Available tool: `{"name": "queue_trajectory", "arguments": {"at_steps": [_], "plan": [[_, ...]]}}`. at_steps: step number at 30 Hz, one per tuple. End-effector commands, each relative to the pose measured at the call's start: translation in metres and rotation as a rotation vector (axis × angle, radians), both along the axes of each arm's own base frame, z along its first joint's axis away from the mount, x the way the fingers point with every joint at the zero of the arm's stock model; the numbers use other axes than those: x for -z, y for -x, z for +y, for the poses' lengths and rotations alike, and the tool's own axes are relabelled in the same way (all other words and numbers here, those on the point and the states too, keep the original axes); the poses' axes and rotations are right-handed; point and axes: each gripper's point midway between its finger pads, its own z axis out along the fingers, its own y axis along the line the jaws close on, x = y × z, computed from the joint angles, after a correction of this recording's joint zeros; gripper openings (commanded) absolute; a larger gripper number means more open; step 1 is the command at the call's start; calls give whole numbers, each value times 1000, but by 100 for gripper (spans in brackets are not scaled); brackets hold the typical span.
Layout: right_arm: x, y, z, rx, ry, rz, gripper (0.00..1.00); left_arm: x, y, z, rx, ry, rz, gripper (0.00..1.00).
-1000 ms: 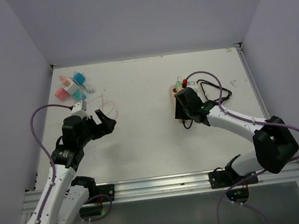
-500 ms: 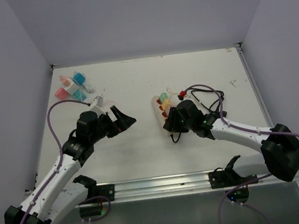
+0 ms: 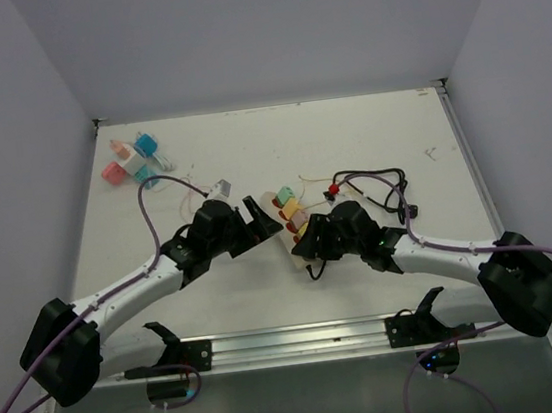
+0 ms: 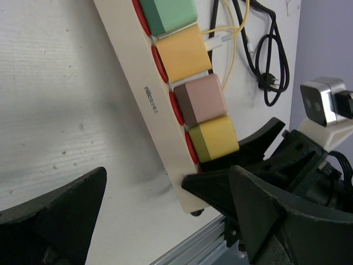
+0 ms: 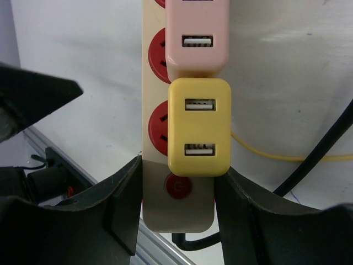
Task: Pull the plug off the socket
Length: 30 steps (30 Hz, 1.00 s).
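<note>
Plugs [image 4: 201,99], four of them, sit in a row on the power strip [image 4: 149,91], which lies near the middle of the table [image 3: 250,159]. My right gripper [image 5: 176,207] is clamped on the strip's switch end, one finger on each long edge. The yellow plug [image 5: 198,127] is nearest that grip and the pink plug [image 5: 197,33] is next. My left gripper [image 4: 165,182] hovers just beside the strip, spread wide and holding nothing. I judge this the reach-in, with the strip braced. Next I must square the left fingers across one plug's sides, close firmly, then pull straight out of the socket while the right holds the strip down.
</note>
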Motion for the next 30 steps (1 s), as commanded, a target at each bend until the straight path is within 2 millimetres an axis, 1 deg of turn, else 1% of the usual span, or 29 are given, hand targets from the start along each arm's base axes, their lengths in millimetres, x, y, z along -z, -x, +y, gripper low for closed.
{"name": "queue_trajectory", "arguments": {"at_steps": [1,4,7,10,12,13,18,19,23,27,30], "plan": [[-48,4,30,-104,-184,-109,0,-30,-27,-14,-60,74,-88,96],[-49,7,32,-120,-200,-118,0,-17,-29,-16,-68,59,-52,96],[-46,9,33,-128,-195,-115,0,-3,-27,-16,-87,57,-4,94],[-41,11,36,-137,-195,-105,0,10,-24,-14,-105,57,34,93],[-37,11,37,-140,-189,-98,0,15,-22,-12,-118,61,51,91],[-36,13,39,-149,-189,-95,0,20,-23,-7,-144,47,51,91],[-26,18,46,-168,-168,-86,0,32,-19,-6,-161,59,87,85],[-22,21,48,-176,-157,-80,0,36,-17,-6,-159,53,97,84],[-16,24,52,-181,-124,-87,0,47,-11,-6,-162,37,128,79],[-14,25,56,-193,-108,-92,0,57,-6,-1,-177,28,150,72],[-12,28,59,-192,-108,-83,0,64,-2,2,-183,17,166,69]]}}
